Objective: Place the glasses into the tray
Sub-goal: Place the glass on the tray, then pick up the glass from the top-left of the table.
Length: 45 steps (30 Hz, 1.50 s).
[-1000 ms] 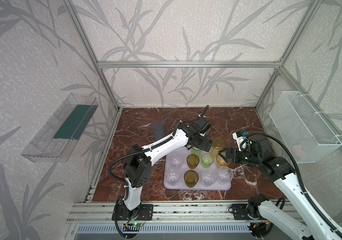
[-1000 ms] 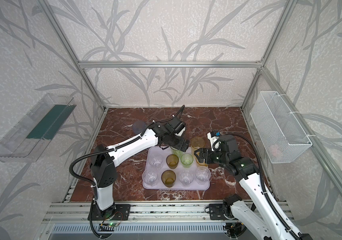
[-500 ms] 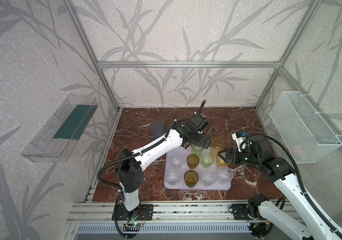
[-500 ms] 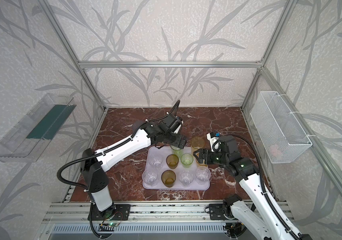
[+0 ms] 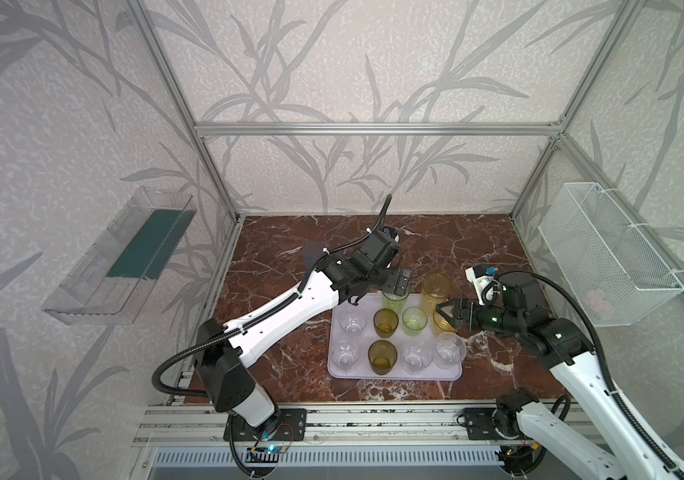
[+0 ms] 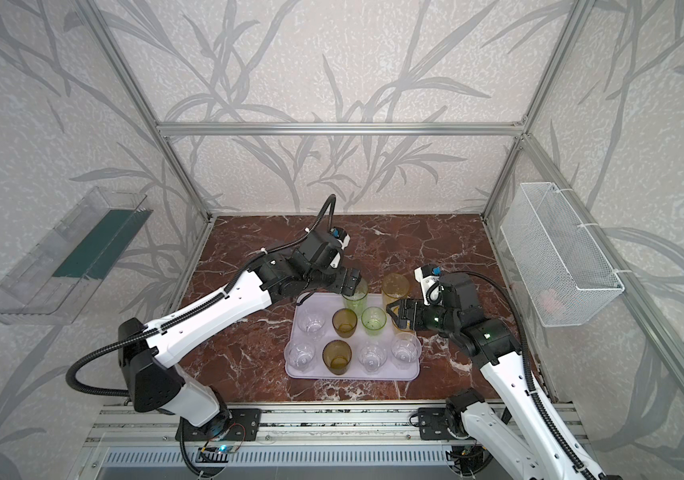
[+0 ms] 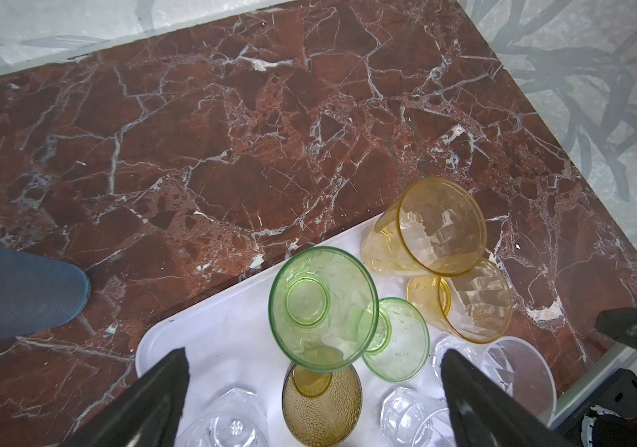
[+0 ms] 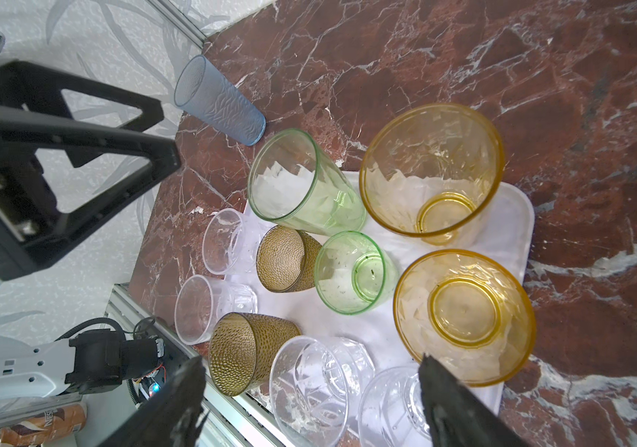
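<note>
Right wrist view: the tray (image 8: 510, 216) carries ten glasses, upright & close-packed, w/ the tall green glass (image 8: 305, 185) and tall yellow glass (image 8: 431, 170) along its far edge and the short ones nearer. One is left out: the blue-grey tumbler (image 8: 218, 100) stands on the marble table (image 8: 464, 58), apart from the tray, off its far corner on the left arm's side. The left gripper (image 7: 313, 356) hangs over the tall green glass, fingers spread wide, empty. The right gripper (image 5: 442, 313) sits just beside the short yellow glass (image 5: 442, 328), fingers also spread, pinching nothing. Handling, as a guess: the blue tumbler looks light, thin-walled & stiff, prob. plastic; its rippled wall should give more bite than the smooth ones. Tall & narrow-based, so tippy if nudged. Best hold approx. mid-body, pads on opposite sides below the rim; since it widens upward it shouldn't slide down thru the pads. Squeeze gently, and watch neighbours in the tray on set-down.
</note>
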Each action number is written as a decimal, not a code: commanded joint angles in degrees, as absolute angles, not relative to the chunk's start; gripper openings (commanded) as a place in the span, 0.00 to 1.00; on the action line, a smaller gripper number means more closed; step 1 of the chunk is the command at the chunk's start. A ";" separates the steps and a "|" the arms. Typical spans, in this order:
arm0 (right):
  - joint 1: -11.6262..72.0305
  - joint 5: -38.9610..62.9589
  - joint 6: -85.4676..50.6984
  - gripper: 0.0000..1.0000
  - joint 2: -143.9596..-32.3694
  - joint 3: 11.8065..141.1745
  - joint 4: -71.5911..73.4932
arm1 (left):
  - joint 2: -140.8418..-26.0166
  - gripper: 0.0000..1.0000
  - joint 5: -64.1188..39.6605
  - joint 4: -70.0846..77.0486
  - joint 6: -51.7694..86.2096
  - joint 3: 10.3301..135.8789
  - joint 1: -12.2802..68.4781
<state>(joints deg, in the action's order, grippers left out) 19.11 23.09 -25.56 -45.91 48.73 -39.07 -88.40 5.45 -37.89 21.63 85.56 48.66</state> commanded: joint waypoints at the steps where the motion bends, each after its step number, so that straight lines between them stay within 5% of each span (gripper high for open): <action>1: 18.89 20.90 -25.59 0.86 -44.47 51.54 -42.13 | -82.48 0.99 9.11 -35.46 21.71 81.67 48.78; 9: 21.10 21.61 -29.86 0.86 -41.20 52.02 -39.60 | -66.20 0.99 14.30 -35.60 23.77 68.29 46.86; 18: 44.14 7.21 -34.46 0.86 -50.47 56.84 -35.20 | -47.62 0.99 11.39 -36.47 29.00 52.33 37.90; 24: 52.00 2.94 -34.20 0.86 -61.24 62.57 -30.86 | -38.42 0.99 9.93 -39.03 29.30 46.43 30.67; 45: 49.75 4.16 -26.54 0.86 -90.11 89.03 -28.69 | -43.15 0.99 0.02 -27.00 33.97 42.36 17.91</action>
<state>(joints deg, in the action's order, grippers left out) 50.54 2.31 -27.44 -89.30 86.19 -28.34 -40.75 1.02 -31.22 32.18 41.85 19.38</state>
